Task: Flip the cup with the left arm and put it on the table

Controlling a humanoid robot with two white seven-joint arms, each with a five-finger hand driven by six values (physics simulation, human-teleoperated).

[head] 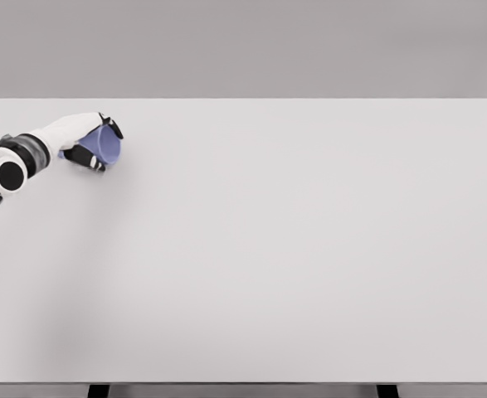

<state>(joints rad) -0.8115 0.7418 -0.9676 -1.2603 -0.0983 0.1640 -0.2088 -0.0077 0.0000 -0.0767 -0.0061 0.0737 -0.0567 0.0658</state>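
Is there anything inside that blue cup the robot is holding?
The left robot hand grips the blue cup tilted above the white table. Its inside looks plain blue, nothing visible; fingers cover part of it.

Simulated test bench, bare white table (pixel 309 249), grey backdrop (pixel 243 41)

- Left arm (pixel 40 143): smooth white shell, black and grey bands near the wrist.
- Round black joint cap (pixel 9 175), white-ringed.
- Left hand (pixel 94 143): white, black fingers.

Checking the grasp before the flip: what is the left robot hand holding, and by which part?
The left robot hand holds the blue cup by its side wall.
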